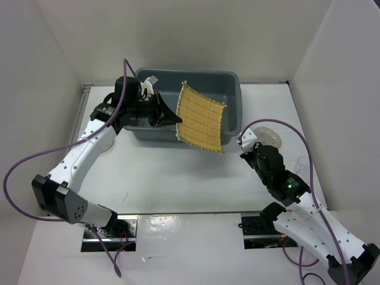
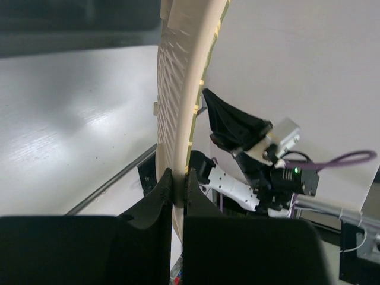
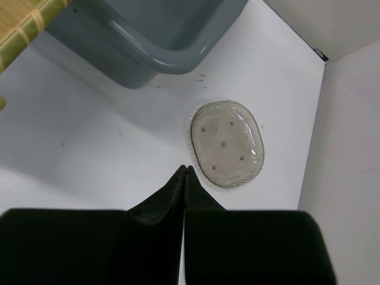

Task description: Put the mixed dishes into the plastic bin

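Over the bin (image 1: 233, 81) at the table's (image 1: 178, 178) far edge, my left gripper (image 2: 178, 183) is clamping the mat (image 1: 202, 119); my right gripper (image 3: 186, 172), closed empty, is hovering beside the plate (image 3: 227, 144).

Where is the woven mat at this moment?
Top view, centre: the woven mat hangs pinched at its edge in the left gripper, above the near wall of the grey bin.
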Motion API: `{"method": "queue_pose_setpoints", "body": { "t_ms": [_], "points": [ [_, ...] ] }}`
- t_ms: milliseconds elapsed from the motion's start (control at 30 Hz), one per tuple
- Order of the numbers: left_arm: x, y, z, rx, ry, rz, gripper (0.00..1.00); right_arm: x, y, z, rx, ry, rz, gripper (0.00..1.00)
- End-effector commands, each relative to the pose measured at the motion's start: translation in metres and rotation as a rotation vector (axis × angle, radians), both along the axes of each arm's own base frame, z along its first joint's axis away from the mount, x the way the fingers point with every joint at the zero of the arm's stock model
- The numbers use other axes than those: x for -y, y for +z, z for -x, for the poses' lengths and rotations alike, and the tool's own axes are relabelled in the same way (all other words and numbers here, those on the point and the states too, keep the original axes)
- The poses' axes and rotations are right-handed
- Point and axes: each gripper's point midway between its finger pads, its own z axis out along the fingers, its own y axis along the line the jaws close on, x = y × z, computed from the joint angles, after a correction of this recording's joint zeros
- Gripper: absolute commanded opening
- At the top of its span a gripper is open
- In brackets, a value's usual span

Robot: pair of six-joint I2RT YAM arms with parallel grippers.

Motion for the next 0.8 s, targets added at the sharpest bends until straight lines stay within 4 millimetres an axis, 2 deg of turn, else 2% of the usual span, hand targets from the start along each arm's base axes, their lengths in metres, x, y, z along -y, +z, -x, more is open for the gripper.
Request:
{"method": "queue_pose_setpoints", "body": {
  "t_ms": [0, 33, 167, 200, 233, 267, 300, 367, 400, 433, 467, 533, 567, 633, 667, 767],
  "points": [
    [0.002, 0.046, -0.025, 0.155, -0.047, 0.089, 0.04, 0.007, 0.017, -0.009, 0.08, -0.082, -0.059, 0.0],
    [-0.005, 0.046, -0.036, 0.158, -0.025, 0.08, 0.04, 0.007, 0.017, -0.009, 0.08, -0.082, -0.059, 0.0],
    [-0.012, 0.057, -0.07, 0.181, -0.029, 0.095, 0.04, 0.008, 0.019, -0.008, 0.088, -0.082, -0.064, 0.0],
    [-0.012, 0.048, -0.083, 0.15, -0.027, 0.091, 0.04, 0.008, 0.019, -0.008, 0.088, -0.082, -0.064, 0.0],
    [-0.01, 0.049, -0.089, 0.155, -0.027, 0.092, 0.04, 0.009, 0.021, -0.007, 0.097, -0.079, -0.061, 0.0],
    [-0.013, 0.06, -0.095, 0.175, -0.033, 0.105, 0.04, 0.009, 0.017, -0.007, 0.089, -0.079, -0.056, 0.0],
    [-0.014, 0.05, -0.11, 0.153, -0.023, 0.1, 0.04, 0.011, 0.017, -0.007, 0.089, -0.088, -0.055, 0.0],
    [-0.011, 0.044, -0.12, 0.146, -0.035, 0.094, 0.04, 0.011, 0.017, -0.007, 0.09, -0.088, -0.055, 0.0],
    [-0.012, 0.038, -0.134, 0.137, -0.026, 0.092, 0.04, 0.012, 0.019, -0.007, 0.097, -0.088, -0.061, 0.0],
    [-0.011, 0.034, -0.139, 0.14, -0.029, 0.086, 0.04, 0.014, 0.019, -0.007, 0.097, -0.097, -0.06, 0.0],
    [-0.009, 0.018, -0.147, 0.109, -0.032, 0.074, 0.04, 0.014, 0.019, -0.007, 0.097, -0.097, -0.06, 0.0],
    [-0.008, 0.007, -0.155, 0.092, -0.035, 0.065, 0.04, 0.014, 0.023, -0.007, 0.112, -0.097, -0.071, 0.0],
    [-0.006, -0.007, -0.164, 0.078, -0.04, 0.053, 0.04, 0.016, 0.023, -0.008, 0.113, -0.107, -0.071, 0.0],
    [-0.005, -0.019, -0.172, 0.057, -0.036, 0.037, 0.04, 0.016, 0.023, -0.008, 0.113, -0.107, -0.071, 0.0],
    [-0.005, -0.037, -0.179, 0.024, -0.028, 0.025, 0.04, 0.016, 0.023, -0.008, 0.113, -0.107, -0.071, 0.0],
    [-0.001, -0.058, -0.194, 0.001, -0.028, 0.02, 0.04, 0.016, 0.023, -0.008, 0.113, -0.107, -0.071, 0.0]
  ]
}}
